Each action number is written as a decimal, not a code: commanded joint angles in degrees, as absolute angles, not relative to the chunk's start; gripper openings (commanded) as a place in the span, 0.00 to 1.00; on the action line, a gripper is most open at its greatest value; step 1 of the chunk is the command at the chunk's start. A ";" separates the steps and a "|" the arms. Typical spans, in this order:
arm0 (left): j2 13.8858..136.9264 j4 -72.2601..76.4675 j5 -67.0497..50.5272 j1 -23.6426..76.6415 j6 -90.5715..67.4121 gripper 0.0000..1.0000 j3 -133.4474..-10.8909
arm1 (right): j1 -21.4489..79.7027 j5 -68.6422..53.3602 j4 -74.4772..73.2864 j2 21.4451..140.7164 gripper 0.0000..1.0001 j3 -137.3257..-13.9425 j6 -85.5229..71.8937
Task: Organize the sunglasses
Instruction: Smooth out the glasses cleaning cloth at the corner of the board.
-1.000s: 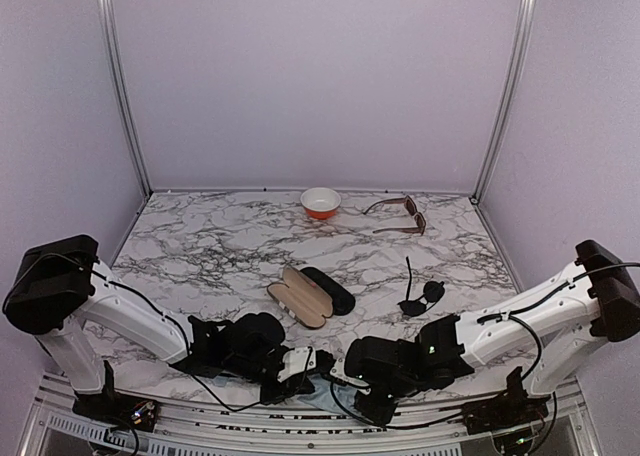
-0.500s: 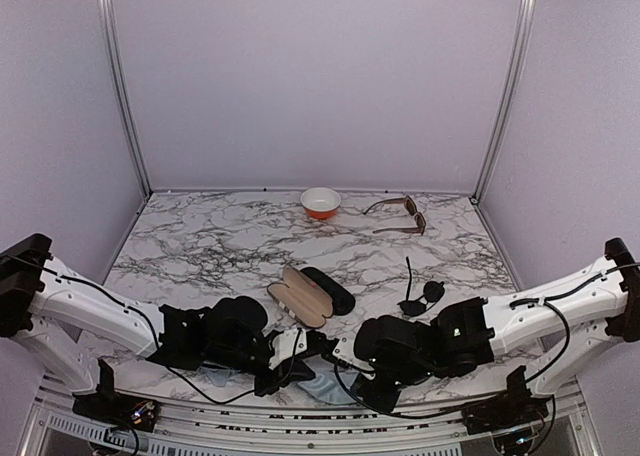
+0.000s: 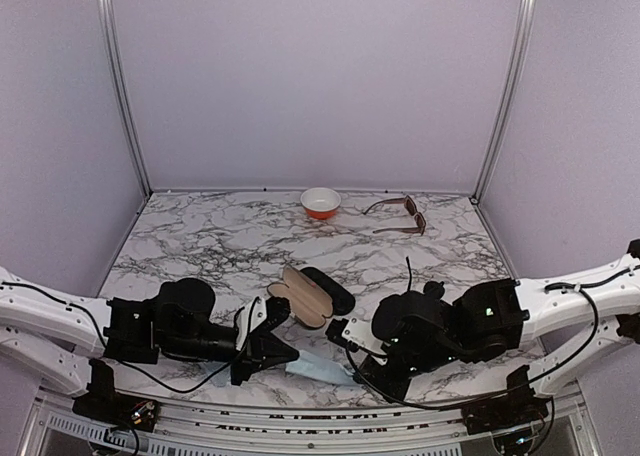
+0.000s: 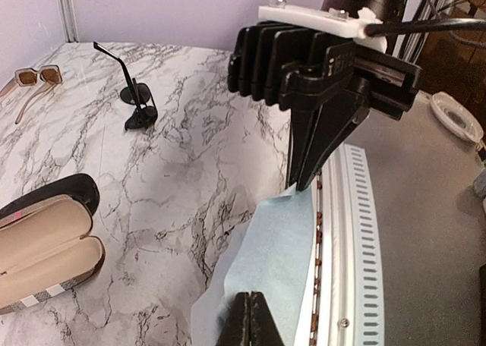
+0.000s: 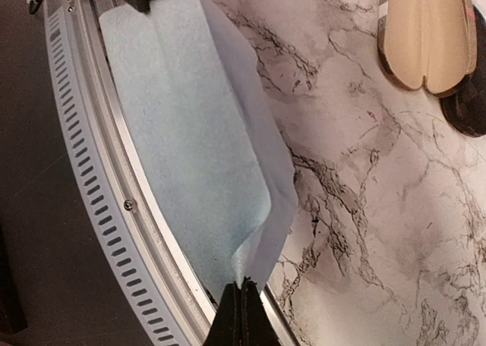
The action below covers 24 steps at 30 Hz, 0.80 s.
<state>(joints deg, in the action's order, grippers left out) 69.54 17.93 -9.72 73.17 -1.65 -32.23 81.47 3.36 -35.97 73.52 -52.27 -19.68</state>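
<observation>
The left hand (image 4: pixel 247 319) is closed tight on one corner of a light blue cloth (image 5: pixel 190 133). The right hand (image 5: pixel 241 309) is closed the same way on another corner. The cloth hangs between the two hands above the near edge of the tabletop (image 3: pixel 200 246). The small black sunglasses (image 4: pixel 137 107) stand just beyond the right hand. The brown sunglasses (image 3: pixel 400 216) lie far beyond it, well apart from both hands.
</observation>
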 commanded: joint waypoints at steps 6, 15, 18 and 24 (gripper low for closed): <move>62.62 17.33 -7.60 74.24 -9.91 0.00 -28.26 | 81.79 -1.66 -33.38 69.12 0.00 -56.24 -19.89; 61.82 15.56 -11.62 76.64 -21.61 0.00 -29.46 | 81.81 -9.16 -28.74 69.92 0.00 -58.32 -20.38; 60.67 15.38 -11.36 76.73 -26.23 0.00 -27.80 | 81.76 -7.78 -27.71 70.45 0.00 -57.56 -20.63; 62.40 15.74 -11.46 76.73 -32.92 0.00 -24.91 | 81.77 -8.01 -24.71 74.54 0.00 -54.87 -22.01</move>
<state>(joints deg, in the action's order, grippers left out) 61.45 16.64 -10.48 76.36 -27.03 -26.74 81.47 -7.51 -28.03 71.85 -55.96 -20.80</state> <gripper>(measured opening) 0.005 0.007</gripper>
